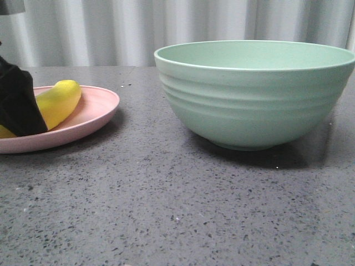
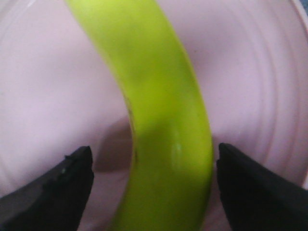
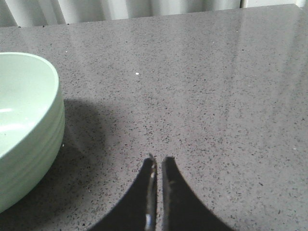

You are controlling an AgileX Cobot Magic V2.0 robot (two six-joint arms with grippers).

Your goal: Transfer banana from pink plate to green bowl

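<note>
The yellow banana (image 1: 60, 101) lies on the pink plate (image 1: 91, 113) at the left of the table. My left gripper (image 1: 19, 102) is down over the plate, astride the banana. In the left wrist view the banana (image 2: 159, 120) runs between my two black fingers (image 2: 67, 187), which stand open on either side with gaps to it, over the plate (image 2: 48, 96). The green bowl (image 1: 255, 91) stands at the right and looks empty; it also shows in the right wrist view (image 3: 26, 125). My right gripper (image 3: 159, 161) is shut and empty above the table beside the bowl.
The grey speckled tabletop (image 1: 166, 210) spans the front between plate and bowl. A pale corrugated wall (image 1: 111, 27) stands behind the table's far edge.
</note>
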